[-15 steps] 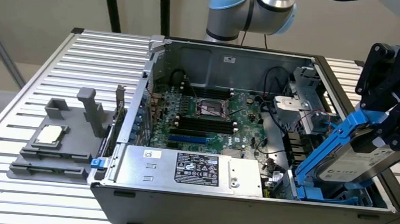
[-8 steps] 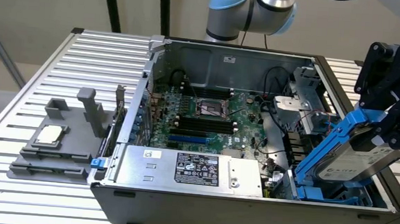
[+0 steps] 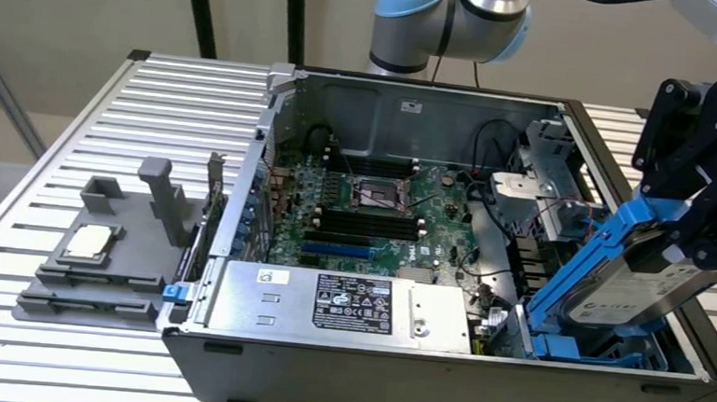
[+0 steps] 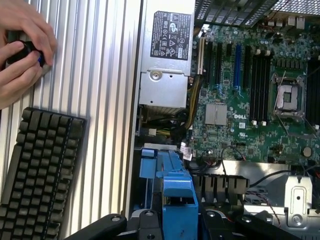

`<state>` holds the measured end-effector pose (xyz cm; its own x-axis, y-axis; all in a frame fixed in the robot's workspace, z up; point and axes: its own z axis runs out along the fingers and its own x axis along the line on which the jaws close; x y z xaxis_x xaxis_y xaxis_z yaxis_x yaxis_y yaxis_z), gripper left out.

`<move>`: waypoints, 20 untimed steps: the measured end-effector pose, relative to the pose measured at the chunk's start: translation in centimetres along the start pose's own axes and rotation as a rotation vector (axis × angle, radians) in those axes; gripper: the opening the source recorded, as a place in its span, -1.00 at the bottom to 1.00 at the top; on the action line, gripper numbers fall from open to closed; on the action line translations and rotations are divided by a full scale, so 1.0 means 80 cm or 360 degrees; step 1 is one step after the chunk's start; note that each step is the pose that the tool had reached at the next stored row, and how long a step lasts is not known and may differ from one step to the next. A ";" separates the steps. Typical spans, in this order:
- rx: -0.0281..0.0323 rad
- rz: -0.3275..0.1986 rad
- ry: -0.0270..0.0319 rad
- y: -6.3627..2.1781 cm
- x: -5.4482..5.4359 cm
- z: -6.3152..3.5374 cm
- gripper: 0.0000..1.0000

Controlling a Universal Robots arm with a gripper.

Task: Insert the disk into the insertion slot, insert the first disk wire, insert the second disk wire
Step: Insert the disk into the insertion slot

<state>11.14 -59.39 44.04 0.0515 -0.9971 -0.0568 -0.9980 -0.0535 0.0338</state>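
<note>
Holding the disk (image 3: pixel 634 283) steeply tilted, end effector (image 3: pixel 702 243) clamped on it, lower end at the insertion slot (image 3: pixel 592 354)

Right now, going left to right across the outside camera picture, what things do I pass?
First the grey plastic holder, then the silver power-supply box, then the disk in its blue frame.

Legible marks, one: "DELL" was printed in white on the green motherboard (image 4: pixel 235 125), while the black label of the power supply (image 4: pixel 167 65) and the white label of the disk (image 3: pixel 633 293) bore print too small to read.
</note>
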 end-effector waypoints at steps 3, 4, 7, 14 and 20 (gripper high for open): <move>0.00000 -0.0003 -0.00037 0.000 0.000 0.002 -0.36; 0.00000 -0.0004 -0.00043 0.000 0.000 0.002 -0.36; 0.00001 -0.0005 -0.00071 0.000 0.000 0.003 -0.36; 0.00002 -0.0005 -0.00096 -0.001 0.000 0.006 -0.36; -0.00052 -0.0005 -0.00109 0.000 0.000 -0.005 -0.36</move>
<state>11.18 -59.38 44.47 0.0543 -0.9965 -0.0637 -0.9977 -0.0567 0.0369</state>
